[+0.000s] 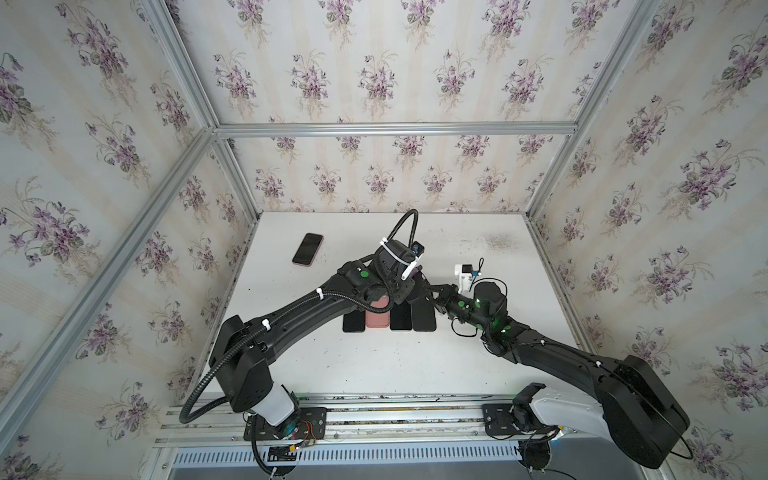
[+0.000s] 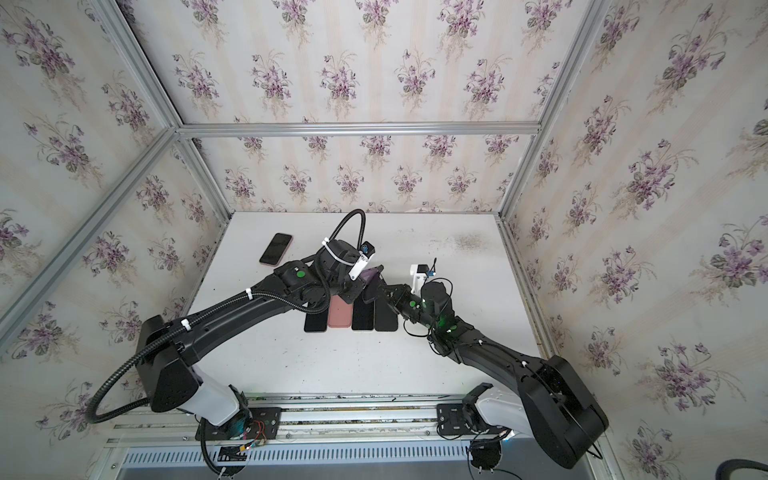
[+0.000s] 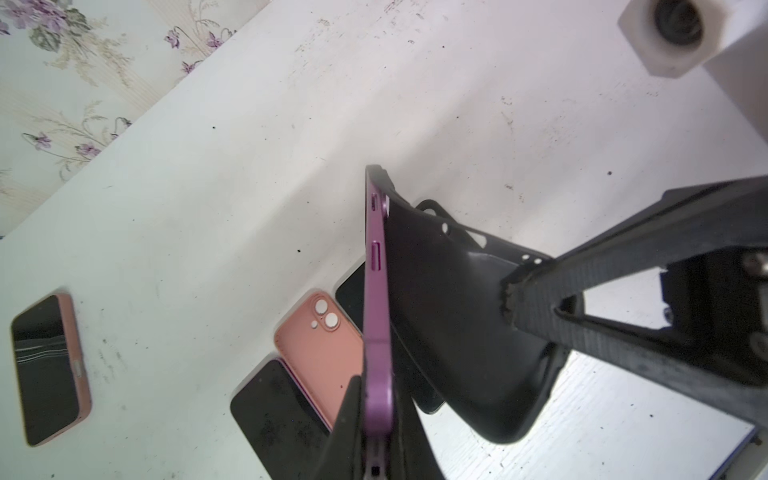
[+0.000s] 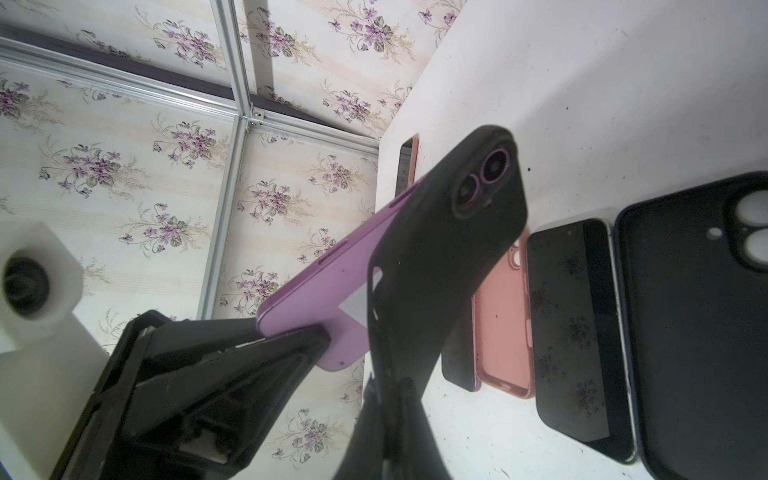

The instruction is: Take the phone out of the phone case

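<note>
**Operator:** Where is my phone right now?

**Observer:** Your purple phone (image 3: pixel 376 291) is up off the tabletop (image 1: pixel 374 365), above the row of handsets and cases in the middle. Its camera end sits inside the black case (image 3: pixel 449 332), with the lenses showing through the cut-out. The other end stands clear, and the case is bent away from it.

**Operator:** And my end effectors?

**Observer:** Your left end effector (image 3: pixel 376 388) is closed on the phone's bare end, one finger on each face. Your right end effector (image 4: pixel 386 386) is pinched tight on the loose rim of the case. The two tips sit near each other.

**Operator:** What lies underneath?

**Observer:** You have a pink case (image 4: pixel 503 332) lying flat between two dark-screened phones, and a second black case (image 4: pixel 698 311) at the right end of that row. A pink-edged phone (image 1: pixel 307 249) lies alone, screen up, well apart toward the far left of the tabletop.
</note>
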Available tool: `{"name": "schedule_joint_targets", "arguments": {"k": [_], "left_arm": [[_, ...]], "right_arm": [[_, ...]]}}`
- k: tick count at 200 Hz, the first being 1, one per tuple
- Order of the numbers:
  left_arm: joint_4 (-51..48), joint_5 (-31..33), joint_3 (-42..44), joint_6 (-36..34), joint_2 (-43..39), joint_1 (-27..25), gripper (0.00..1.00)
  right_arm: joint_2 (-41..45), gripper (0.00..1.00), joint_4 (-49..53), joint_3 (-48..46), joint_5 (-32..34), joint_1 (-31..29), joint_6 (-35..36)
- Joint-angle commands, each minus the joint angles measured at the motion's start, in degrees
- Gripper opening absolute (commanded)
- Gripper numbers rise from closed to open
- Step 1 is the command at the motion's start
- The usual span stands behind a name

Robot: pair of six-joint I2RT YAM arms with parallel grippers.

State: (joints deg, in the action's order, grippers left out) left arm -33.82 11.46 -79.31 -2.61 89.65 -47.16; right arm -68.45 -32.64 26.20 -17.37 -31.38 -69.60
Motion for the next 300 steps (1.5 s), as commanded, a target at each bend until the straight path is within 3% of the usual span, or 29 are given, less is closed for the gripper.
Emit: {"name": "schedule_joint_targets", "arguments": {"k": [1, 71, 106, 169, 222, 300], "left_arm": [[1.46, 5.29, 1.44, -3.97, -2.44, 0.56, 0.0], [1.31, 6.42, 6.27, -7.43, -8.9, 3.73, 0.0], [1.61, 11.21, 8.46, -9.43, -9.58, 5.46, 0.0], [7.7, 21.0, 13.9, -23.47, -6.1, 10.49, 0.0], [17.49, 16.65, 20.4, -36.18, -5.87, 13.56, 0.08], [21.69, 16.63, 22.29, -41.55, -0.94, 13.78, 0.16]], "right_arm": [[-0.55, 0.0, 1.71, 0.91, 2.95, 0.17, -0.13], [-3.97, 0.0, 1.51, 3.18, 2.34, 0.17, -0.1], [-6.6, 0.0, 0.4, 5.23, 1.75, -0.35, -0.44], [-13.52, 0.0, -2.32, 9.55, 6.4, -3.8, -4.8], [-19.51, 0.0, -1.63, 12.7, 11.74, -6.28, -10.14], [-25.29, 0.0, -4.06, 14.06, 9.18, -6.33, -12.89]]}}
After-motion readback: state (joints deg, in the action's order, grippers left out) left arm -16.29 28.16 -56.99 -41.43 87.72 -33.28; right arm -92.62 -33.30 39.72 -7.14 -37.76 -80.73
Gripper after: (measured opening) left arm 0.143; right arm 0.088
